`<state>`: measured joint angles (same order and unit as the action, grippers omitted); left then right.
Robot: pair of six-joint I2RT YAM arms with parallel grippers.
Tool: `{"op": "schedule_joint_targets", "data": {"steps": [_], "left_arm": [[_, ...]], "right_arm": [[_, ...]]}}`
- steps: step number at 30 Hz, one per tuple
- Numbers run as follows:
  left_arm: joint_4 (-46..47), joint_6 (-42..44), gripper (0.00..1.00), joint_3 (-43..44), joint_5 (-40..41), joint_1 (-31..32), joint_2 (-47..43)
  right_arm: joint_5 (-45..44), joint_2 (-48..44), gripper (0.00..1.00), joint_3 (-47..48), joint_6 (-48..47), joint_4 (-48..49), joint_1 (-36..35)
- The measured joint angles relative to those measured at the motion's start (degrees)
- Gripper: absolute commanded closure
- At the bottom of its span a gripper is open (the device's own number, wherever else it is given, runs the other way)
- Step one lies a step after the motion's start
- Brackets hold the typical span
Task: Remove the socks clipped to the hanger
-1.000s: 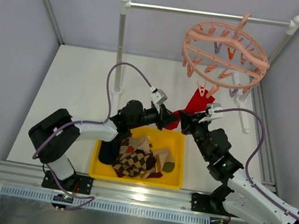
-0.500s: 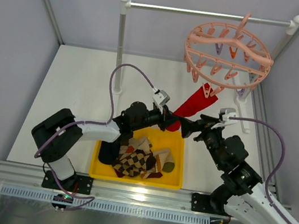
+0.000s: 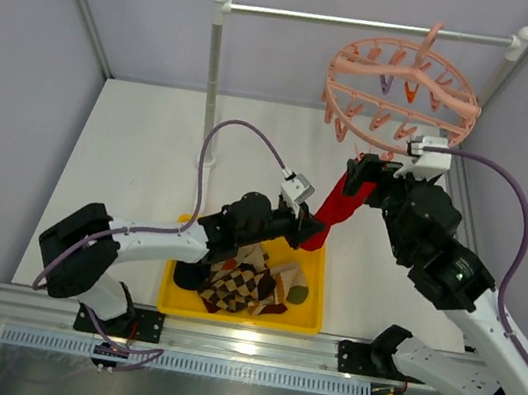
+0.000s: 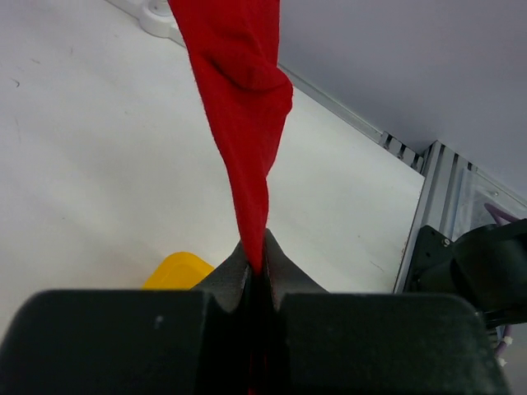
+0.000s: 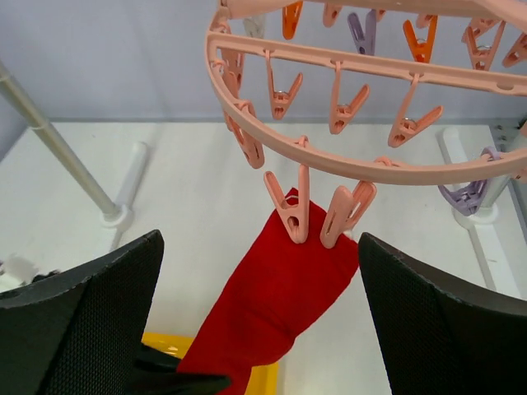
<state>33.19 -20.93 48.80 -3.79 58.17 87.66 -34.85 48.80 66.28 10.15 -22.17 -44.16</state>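
Note:
One plain red sock (image 3: 342,203) hangs from the round pink hanger (image 3: 404,89) on the rail and stretches down-left. In the right wrist view, two pink clips (image 5: 292,218) sit at the sock's (image 5: 280,304) upper edge under the ring (image 5: 370,169). My left gripper (image 3: 312,228) is shut on the sock's lower end. The left wrist view shows the red fabric (image 4: 243,99) pinched between the pads (image 4: 257,251). My right gripper (image 3: 364,174) is raised beside the clips. It stands open (image 5: 260,234), its fingers on either side of the sock's top and touching nothing.
A yellow bin (image 3: 310,317) below the left gripper holds several patterned socks (image 3: 244,286). The white-and-metal rail stand (image 3: 213,78) has posts at the back left and right. The hanger's other clips (image 5: 346,107) hang with nothing in them. A side rail runs along the table's right edge.
The right gripper opened and rose from beside the bin up to the hanger's clips. The left gripper moved slightly right, still holding the sock. The hanger swung a little.

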Motion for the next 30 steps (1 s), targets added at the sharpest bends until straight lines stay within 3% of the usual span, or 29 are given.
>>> {"op": "schedule_joint_targets", "data": {"steps": [11, 23, 30], "left_arm": [[-4.4, -1.4, 1.00, 0.1, 4.2, 2.6, -4.0], [-2.1, -6.5, 1.00, -3.0, 0.6, 3.7, -4.0], [1.9, -10.6, 1.00, -4.1, -3.1, 3.7, -4.0]], "right_arm": [[-1.8, 8.3, 0.02, 4.7, 0.6, -7.1, 0.0], [-3.1, 1.0, 0.01, 1.0, 1.0, -6.5, 0.9], [6.3, -0.5, 0.01, -4.0, 1.2, -3.4, 8.9]]}}
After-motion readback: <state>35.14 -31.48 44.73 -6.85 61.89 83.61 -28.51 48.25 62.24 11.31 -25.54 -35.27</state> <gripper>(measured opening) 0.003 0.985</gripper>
